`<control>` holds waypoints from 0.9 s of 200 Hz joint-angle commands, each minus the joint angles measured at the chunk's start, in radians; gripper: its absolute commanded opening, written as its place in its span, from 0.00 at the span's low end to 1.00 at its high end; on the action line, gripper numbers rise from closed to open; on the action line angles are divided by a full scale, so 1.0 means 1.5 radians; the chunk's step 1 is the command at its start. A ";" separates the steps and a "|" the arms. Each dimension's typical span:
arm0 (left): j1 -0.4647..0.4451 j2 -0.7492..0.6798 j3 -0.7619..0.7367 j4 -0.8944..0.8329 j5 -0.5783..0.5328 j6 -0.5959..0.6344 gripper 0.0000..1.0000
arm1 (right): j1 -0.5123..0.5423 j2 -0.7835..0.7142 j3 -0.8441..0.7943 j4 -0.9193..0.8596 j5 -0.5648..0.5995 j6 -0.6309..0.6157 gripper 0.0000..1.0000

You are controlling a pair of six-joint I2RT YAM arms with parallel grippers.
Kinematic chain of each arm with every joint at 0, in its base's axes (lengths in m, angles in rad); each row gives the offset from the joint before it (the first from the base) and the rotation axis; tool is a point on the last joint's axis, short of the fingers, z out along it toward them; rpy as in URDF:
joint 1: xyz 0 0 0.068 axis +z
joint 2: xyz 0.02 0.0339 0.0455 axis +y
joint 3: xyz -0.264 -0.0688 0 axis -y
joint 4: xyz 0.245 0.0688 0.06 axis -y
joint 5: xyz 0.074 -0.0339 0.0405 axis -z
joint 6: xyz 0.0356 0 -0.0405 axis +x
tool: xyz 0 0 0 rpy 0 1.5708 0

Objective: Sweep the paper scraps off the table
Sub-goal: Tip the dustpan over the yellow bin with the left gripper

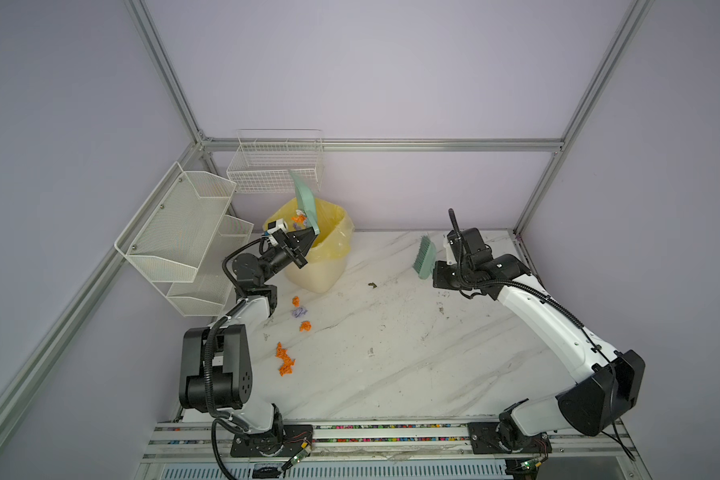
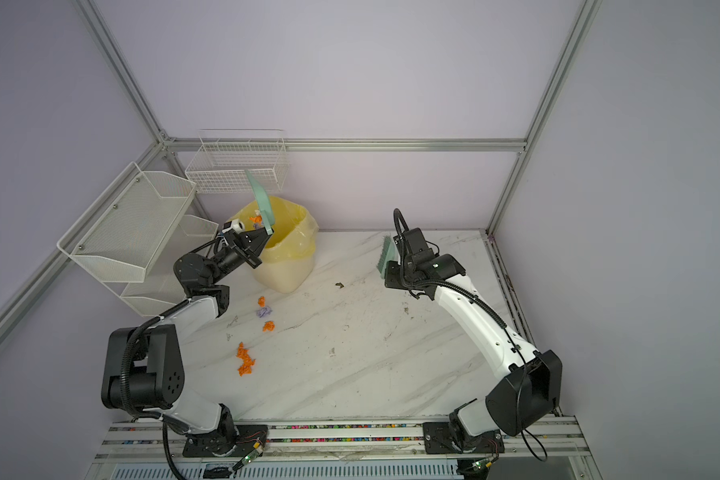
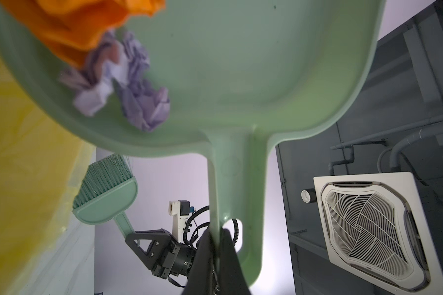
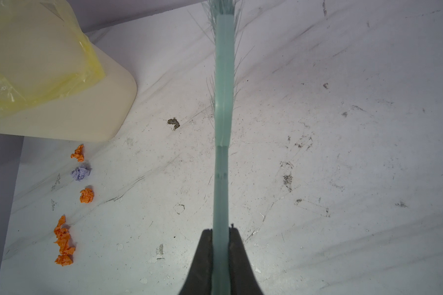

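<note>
**Dustpan tipping at the bin, scraps lying on the bench**

Your left tool (image 3: 216, 236) is clamping fully down on the thin handle of the mint-green dustpan (image 1: 306, 203). It is holding the pan tipped steeply over the bin (image 1: 316, 278) with its yellow liner (image 1: 337, 232). In the left wrist view an orange wad (image 3: 74, 30) and lavender wads (image 3: 143, 102) are lying in the pan near its rim.

Your right tool (image 4: 221, 236) is gripping the matching brush (image 1: 424, 257) by its flat handle, jaws closed tight on it. The bristles appear to be hanging clear of the bench (image 1: 433, 365), well apart from the litter.

The rest of the paper scraps (image 1: 285, 361) are sitting on the bench beside the left arm. One orange, one lavender (image 1: 299, 311) and another orange are lying in a loose line near the bin's foot, with an orange cluster nearer the arm bases.

By the look of them, you are dealing with featherlight, soft, springy wads that are likely to roll or skip ahead of the bristles. Low, gentle strokes are looking wiser than pinching each one.

No brand, label or writing is showing legibly.
</note>
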 commanded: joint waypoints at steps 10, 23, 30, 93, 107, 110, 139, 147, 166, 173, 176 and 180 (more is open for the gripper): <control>0.001 0.001 -0.029 0.165 -0.038 -0.229 0.00 | -0.003 -0.015 0.032 -0.003 -0.006 0.007 0.00; -0.005 0.007 -0.043 0.196 -0.059 -0.261 0.00 | -0.003 -0.014 0.035 -0.003 -0.007 0.007 0.00; -0.008 0.003 -0.049 0.196 -0.065 -0.260 0.00 | -0.003 -0.012 0.037 -0.004 -0.008 0.008 0.00; -0.031 0.003 -0.065 0.196 -0.069 -0.260 0.00 | -0.003 -0.002 0.062 -0.014 -0.006 0.009 0.00; -0.033 0.003 -0.068 0.196 -0.071 -0.257 0.00 | -0.003 -0.004 0.063 -0.015 -0.004 0.008 0.00; -0.034 0.004 -0.068 0.196 -0.071 -0.256 0.00 | -0.003 -0.005 0.062 -0.015 -0.003 0.009 0.00; -0.037 0.004 -0.061 0.196 -0.058 -0.252 0.00 | -0.003 -0.007 0.059 -0.015 -0.001 0.008 0.00; -0.037 0.005 -0.057 0.196 -0.051 -0.249 0.00 | -0.003 -0.008 0.058 -0.015 -0.002 0.008 0.00; -0.037 0.003 -0.049 0.195 -0.042 -0.243 0.00 | -0.003 -0.010 0.058 -0.017 0.000 0.007 0.00; -0.036 0.000 -0.046 0.186 -0.034 -0.236 0.00 | -0.003 -0.012 0.058 -0.017 0.001 0.007 0.00; -0.038 -0.002 -0.043 0.181 -0.030 -0.231 0.00 | -0.003 -0.011 0.058 -0.017 0.001 0.007 0.00; -0.038 -0.005 -0.041 0.173 -0.024 -0.226 0.00 | -0.003 -0.012 0.058 -0.016 0.001 0.007 0.00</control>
